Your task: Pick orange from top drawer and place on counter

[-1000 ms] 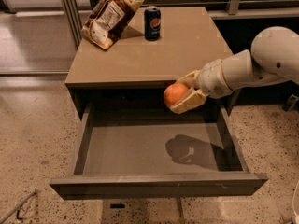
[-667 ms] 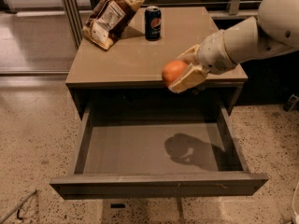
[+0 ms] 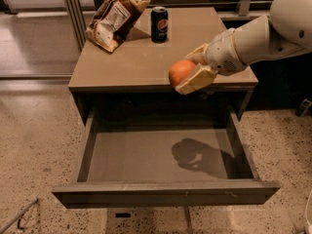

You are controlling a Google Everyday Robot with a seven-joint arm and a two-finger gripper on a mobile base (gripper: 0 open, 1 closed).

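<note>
My gripper (image 3: 187, 72) is shut on the orange (image 3: 181, 72), a small round bright fruit. It holds the orange in the air over the front edge of the counter (image 3: 126, 62), right of centre. The arm reaches in from the upper right. The top drawer (image 3: 161, 155) stands pulled out below, its grey bottom bare except for the arm's shadow.
A brown snack bag (image 3: 114, 16) lies at the counter's back left. A dark soda can (image 3: 159, 24) stands upright at the back centre. Speckled floor surrounds the cabinet. Metal rails run behind the counter.
My gripper has lifted the orange up out of the drawer area and moved it back toward the counter's front edge.
</note>
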